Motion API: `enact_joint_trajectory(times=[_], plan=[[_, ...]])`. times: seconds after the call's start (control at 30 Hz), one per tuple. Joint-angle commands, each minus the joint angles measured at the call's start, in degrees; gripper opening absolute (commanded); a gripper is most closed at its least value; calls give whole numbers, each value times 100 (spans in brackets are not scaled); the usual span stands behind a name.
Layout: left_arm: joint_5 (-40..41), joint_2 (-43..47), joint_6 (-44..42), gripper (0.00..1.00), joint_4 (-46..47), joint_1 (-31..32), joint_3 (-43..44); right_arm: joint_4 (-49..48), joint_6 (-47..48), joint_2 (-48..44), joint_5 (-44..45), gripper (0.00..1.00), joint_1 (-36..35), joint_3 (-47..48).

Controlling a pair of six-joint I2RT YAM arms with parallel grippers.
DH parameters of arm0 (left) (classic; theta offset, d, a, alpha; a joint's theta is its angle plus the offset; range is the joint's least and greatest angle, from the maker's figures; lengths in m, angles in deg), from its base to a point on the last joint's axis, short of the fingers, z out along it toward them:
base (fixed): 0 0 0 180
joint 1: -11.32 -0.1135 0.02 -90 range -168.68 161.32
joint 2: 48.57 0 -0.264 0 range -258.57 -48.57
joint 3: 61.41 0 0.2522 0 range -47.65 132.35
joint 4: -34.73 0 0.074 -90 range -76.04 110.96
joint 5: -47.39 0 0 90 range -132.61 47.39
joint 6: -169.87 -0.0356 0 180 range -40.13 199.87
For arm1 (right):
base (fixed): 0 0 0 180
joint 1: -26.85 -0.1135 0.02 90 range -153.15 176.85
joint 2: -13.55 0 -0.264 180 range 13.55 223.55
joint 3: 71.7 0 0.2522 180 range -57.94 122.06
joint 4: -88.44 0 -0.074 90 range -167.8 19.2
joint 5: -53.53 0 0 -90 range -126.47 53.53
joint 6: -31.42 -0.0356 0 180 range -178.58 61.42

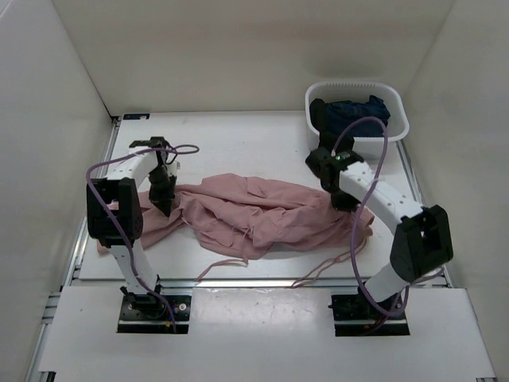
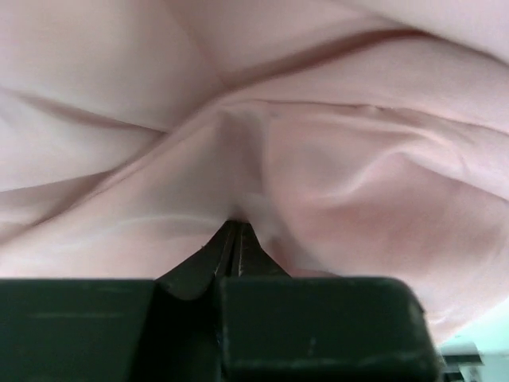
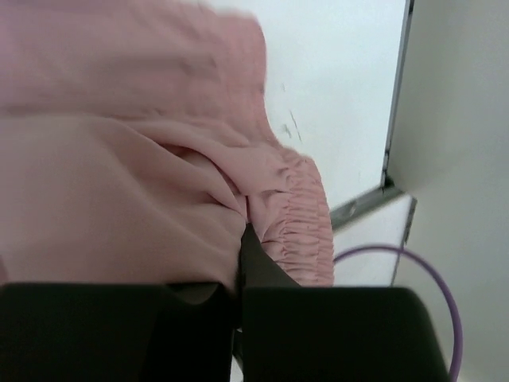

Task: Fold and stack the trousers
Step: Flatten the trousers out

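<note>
The trousers (image 1: 254, 213) lie crumpled in a loose pink heap on the surface (image 1: 238, 143), nearer to me than the basket (image 1: 358, 86) and off to its left. Their thin drawstrings (image 1: 216, 265) trail from the heap over the edge of the surface farthest from the basket.

My left gripper (image 1: 165, 205) sits at the end of the heap farthest from the basket. In the left wrist view it (image 2: 236, 231) is clenched, with a ridge of pink cloth pinched between its tips. My right gripper (image 1: 343, 199) is at the end nearest the basket, and in the right wrist view it (image 3: 242, 239) is clamped on cloth just beside the gathered waistband (image 3: 302, 215).

The basket stands apart from the heap, at the far corner of the surface, with a dark blue garment (image 1: 358, 113) bundled inside. My right arm's purple cable (image 1: 385, 159) loops between basket and heap.
</note>
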Motion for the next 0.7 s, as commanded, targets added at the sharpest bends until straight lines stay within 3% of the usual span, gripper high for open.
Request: enact_joint_trajectory(times=[0.0,0.1,0.13,0.2,0.27,0.37,0.4,0.43,0.47,0.5,0.57,0.67], plan=[[907,-77,-3,14,282,-22,974,-400,611,371,42,0,403,1103],[1848,-359,-3,14,230,-180,2171,-277,971,820,42,0,807,2570],[2227,-430,-3,14,143,-241,3237,-172,1085,969,-176,0,974,3261],[2510,-326,-3,14,-33,-303,3702,-110,1165,1032,-292,0,1090,3847],[2459,-63,-3,14,-148,-304,3469,-110,1166,779,-415,0,1143,3848],[1328,605,-3,14,-500,-85,2232,-381,1166,366,-994,0,1143,3139],[829,894,-3,25,-500,177,1845,-478,1105,268,-1152,0,1143,2884],[598,1010,-3,57,-500,336,1145,-635,1043,189,-1258,0,1143,2411],[422,1089,-3,73,-326,503,842,-637,1042,66,-1329,0,1143,2207],[315,1151,-3,83,-254,679,596,-707,973,13,-1408,0,1143,2039],[183,1291,-3,96,-105,1172,24,-777,902,-57,-1513,0,1143,1662],[856,1406,-3,100,281,1550,-643,-830,796,-189,-1567,0,1143,1432]])
